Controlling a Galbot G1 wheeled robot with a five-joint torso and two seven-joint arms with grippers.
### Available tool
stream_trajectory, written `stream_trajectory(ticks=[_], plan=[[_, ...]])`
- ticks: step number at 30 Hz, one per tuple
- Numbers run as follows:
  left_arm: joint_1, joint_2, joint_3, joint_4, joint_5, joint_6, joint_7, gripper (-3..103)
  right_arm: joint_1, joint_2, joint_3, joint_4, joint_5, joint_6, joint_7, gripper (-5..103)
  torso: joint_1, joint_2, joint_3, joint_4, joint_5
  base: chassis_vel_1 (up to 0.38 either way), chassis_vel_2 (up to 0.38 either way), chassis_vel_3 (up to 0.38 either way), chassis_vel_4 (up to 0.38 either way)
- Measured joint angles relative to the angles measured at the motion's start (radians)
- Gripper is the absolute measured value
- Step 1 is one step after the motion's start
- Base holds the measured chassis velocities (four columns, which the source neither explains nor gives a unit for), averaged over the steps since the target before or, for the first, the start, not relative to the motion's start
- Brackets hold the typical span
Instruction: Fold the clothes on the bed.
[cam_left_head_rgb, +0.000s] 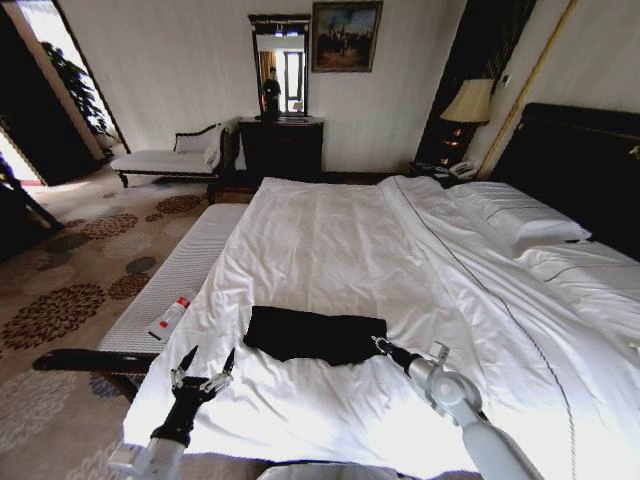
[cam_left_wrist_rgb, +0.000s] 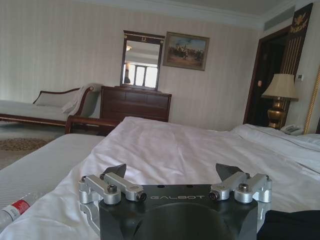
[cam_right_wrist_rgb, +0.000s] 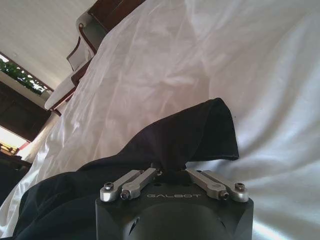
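Legible markings: gripper bodies

"GALBOT" was printed on the black body of the left gripper and likewise on the right gripper; no other text was readable.

Black clothes on the white bed; beige carpet with brown flower medallions.

One garment, perhaps two pillows.
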Motion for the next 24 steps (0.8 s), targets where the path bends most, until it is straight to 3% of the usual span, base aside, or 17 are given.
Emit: stream_trajectory(ticks=[6,14,18,24], plan=[[0.0,0.0,0.0,0.0,0.0,0.0,0.0,100,-0.021,-0.016,0.038,0.011,-0.035,0.01,-0.009,7,0.0,0.0,0.0,0.0,0.0001,0.0,0.0,0.0,0.0],[0.0,0.0,0.0,0.0,0.0,0.0,0.0,100,-0.016,-0.087,0.098,-0.014,-0.062,0.019,-0.037,7,0.0,0.0,0.0,0.0,-0.0001,0.0,0.0,0.0,0.0],[0.0,0.0,0.0,0.0,0.0,0.0,0.0,100,-0.012,-0.116,0.109,-0.067,-0.147,0.06,-0.076,7,0.0,0.0,0.0,0.0,0.0,0.0,0.0,0.0,0.0],[0.0,0.0,0.0,0.0,0.0,0.0,0.0,100,-0.006,-0.135,0.122,-0.128,-0.185,0.09,-0.095,7,0.0,0.0,0.0,0.0,0.0,0.0,0.0,0.0,0.0]])
